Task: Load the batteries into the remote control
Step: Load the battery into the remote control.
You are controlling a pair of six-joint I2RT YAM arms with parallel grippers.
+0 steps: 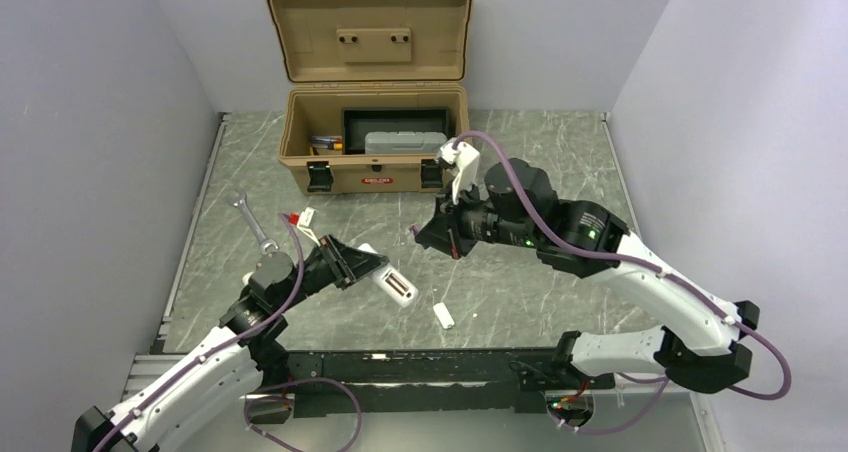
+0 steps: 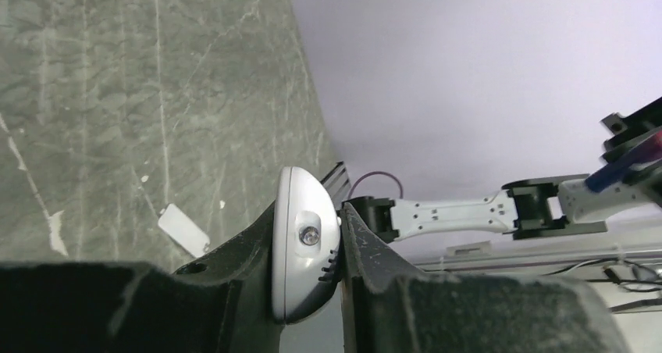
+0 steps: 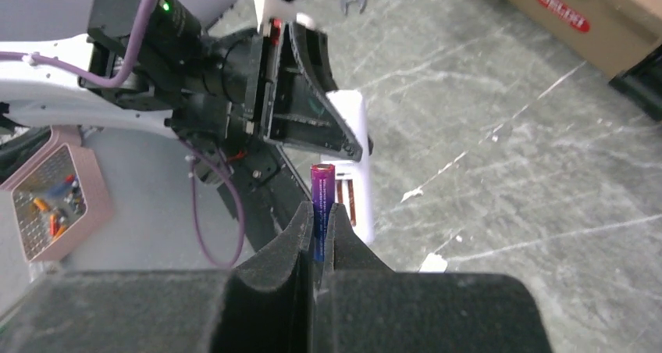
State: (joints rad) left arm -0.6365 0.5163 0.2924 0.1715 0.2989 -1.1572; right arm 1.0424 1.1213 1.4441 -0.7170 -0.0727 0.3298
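The remote control (image 1: 397, 287) is a slim white bar held off the table, with my left gripper (image 1: 362, 264) shut on one end. In the left wrist view its rounded end (image 2: 300, 244) is pinched between the black pads. A dark purple battery (image 3: 322, 193) stands upright in my shut right gripper (image 3: 318, 216), which hovers just right of the remote (image 3: 353, 134). The remote's back faces the right wrist camera, with copper contacts showing in its open bay. In the top view the right gripper (image 1: 432, 234) sits a short way from the left one.
An open tan toolbox (image 1: 375, 142) stands at the back. A silver wrench (image 1: 253, 222) lies at the left. A small white tab (image 1: 443, 315) lies on the grey table (image 1: 540, 152) near the front, also visible as a tab (image 2: 183, 229) in the left wrist view.
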